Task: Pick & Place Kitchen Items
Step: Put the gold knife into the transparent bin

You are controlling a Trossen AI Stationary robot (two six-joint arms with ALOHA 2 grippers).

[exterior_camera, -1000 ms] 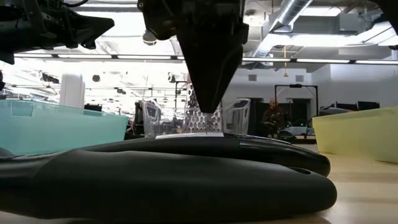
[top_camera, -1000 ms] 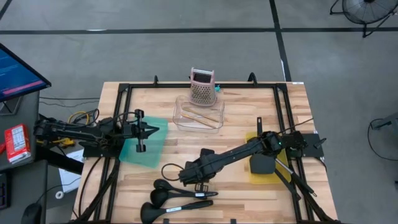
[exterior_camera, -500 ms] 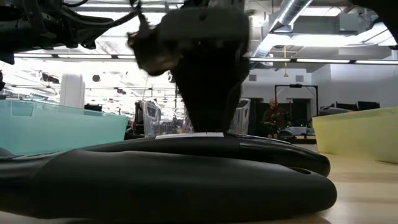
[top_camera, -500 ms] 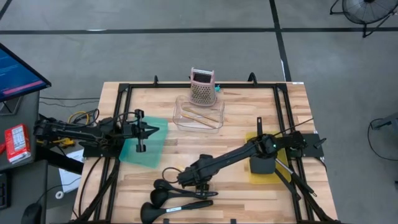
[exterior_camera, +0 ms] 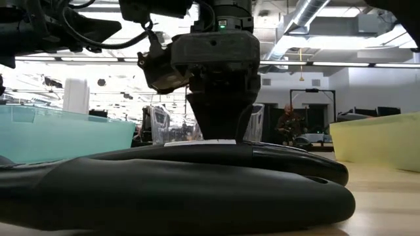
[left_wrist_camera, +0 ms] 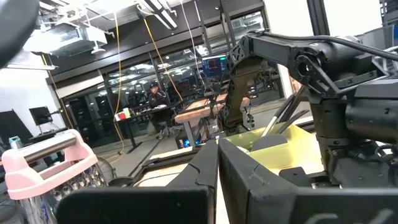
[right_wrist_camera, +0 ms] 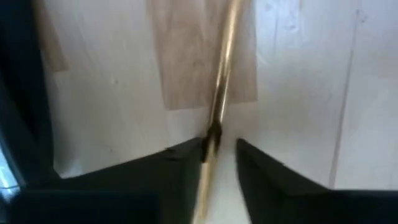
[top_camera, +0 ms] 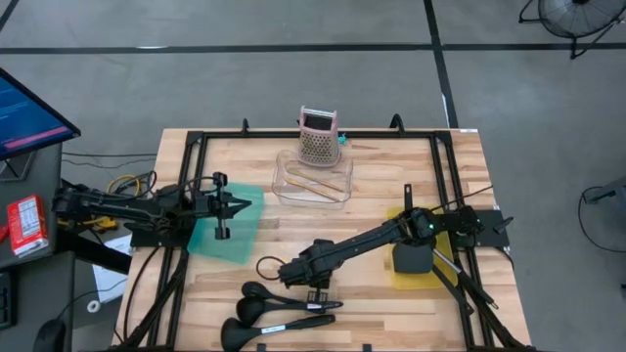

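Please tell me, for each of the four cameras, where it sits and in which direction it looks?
High view: above the table, facing straight down; both arms show, the left gripper over the teal bin.
Low view: at tabletop height, facing the room; black utensils fill the front, the right gripper comes down from above.
Left wrist view: looks forward past its own shut fingers to the pink grater.
Right wrist view: looks down at a golden stick between its fingers.
Shared: high and left wrist views both show the grater and the yellow bin.
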